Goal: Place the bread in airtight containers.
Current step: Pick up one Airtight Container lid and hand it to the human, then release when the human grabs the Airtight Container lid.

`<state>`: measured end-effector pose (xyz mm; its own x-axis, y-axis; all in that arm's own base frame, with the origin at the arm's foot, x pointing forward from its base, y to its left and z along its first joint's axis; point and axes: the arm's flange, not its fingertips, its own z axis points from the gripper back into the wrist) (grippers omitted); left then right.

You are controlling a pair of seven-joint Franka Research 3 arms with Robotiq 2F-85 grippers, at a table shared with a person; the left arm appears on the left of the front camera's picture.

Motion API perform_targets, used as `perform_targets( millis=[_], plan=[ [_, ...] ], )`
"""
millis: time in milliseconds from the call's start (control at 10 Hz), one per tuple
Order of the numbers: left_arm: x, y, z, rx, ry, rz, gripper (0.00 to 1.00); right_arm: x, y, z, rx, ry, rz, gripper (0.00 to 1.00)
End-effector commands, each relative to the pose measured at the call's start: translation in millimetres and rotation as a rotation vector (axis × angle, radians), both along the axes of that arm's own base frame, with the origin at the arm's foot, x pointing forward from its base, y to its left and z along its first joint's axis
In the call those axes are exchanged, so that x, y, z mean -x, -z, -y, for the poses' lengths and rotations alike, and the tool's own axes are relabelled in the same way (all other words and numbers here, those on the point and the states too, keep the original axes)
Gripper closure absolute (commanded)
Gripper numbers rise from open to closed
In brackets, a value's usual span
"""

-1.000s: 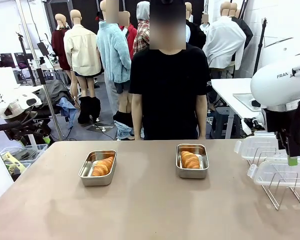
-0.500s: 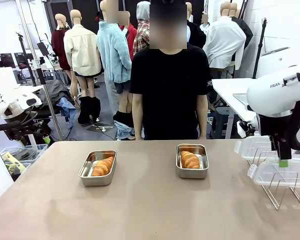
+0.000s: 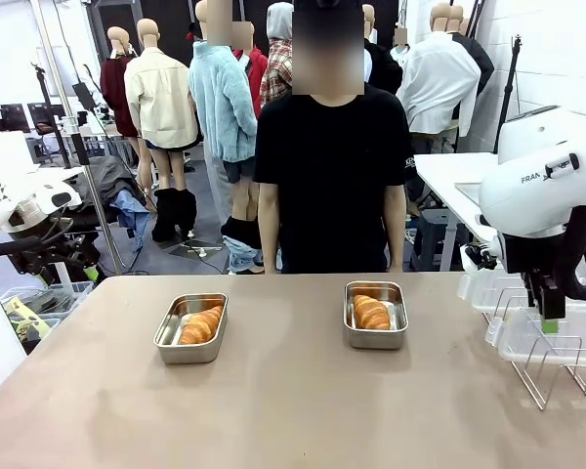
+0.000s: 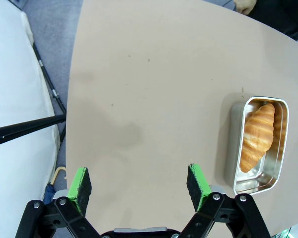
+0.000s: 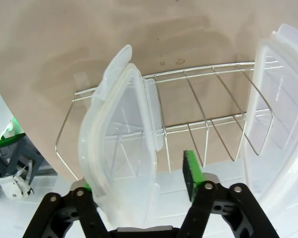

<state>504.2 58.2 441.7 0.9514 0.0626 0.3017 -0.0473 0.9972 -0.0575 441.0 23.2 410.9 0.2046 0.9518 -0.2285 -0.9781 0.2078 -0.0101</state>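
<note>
Two croissants, one to a tin, both tins open-topped and flat on the table (image 3: 293, 420). Left-hand croissant (image 3: 201, 324) slantwise in the left-hand tin (image 3: 166, 340). Right-hand croissant (image 3: 371, 313) lengthwise in the right-hand tin (image 3: 376, 341), which sits nearer the far edge. Tins well apart, bare tabletop between them.

Right gripper (image 3: 550, 320) pointed straight down over the wire rack (image 3: 562, 371) at the table's right end, hung from the right arm (image 3: 537, 186) bent above it. From its wrist: fingers spread wide to either side of a clear lid (image 5: 120, 148) standing on edge in the rack. One green pad (image 5: 191, 171) clear of the plastic. Other finger covered by the lid, so contact on that side not to be judged. Not clamped on it. Second lid (image 5: 280, 94) upright farther along the rack, cut off by the frame edge.

Left gripper (image 4: 138, 182) aimed down at the table's left part, fingers spread wide, nothing between them but bare tabletop. Left-hand tin off to one side in that wrist view. From the front, left arm (image 3: 10, 191) back beyond the table's left edge, its gripper hard to pick out against dark clutter.

Person (image 3: 330, 176) in a black shirt at the far side, arms down, hands hidden behind the table edge.
</note>
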Motion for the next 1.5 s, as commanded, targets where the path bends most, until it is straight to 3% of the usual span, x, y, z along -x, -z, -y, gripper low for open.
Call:
perform_targets(
  millis=[0, 100, 200, 1400],
  plan=[
    [0.1, -1.9, 0.0, -0.017, -0.018, -0.013, 0.0, -1.1, 3.0, 2.6, 0.014, -0.028, 0.025, 0.76],
    [0.1, -1.9, 0.0, -0.017, -0.018, -0.013, 0.0, -2.7, 2.5, 2.0, 0.012, -0.027, 0.025, 0.96],
    [0.1, -1.9, 0.0, -0.017, -0.018, -0.013, 0.0, -4.1, 2.0, 1.4, 0.009, -0.025, 0.027, 1.0],
    [0.1, -1.9, 0.0, -0.017, -0.018, -0.013, 0.0, -1.5, -0.4, -0.3, -0.001, -0.015, 0.008, 1.0]
  ],
)
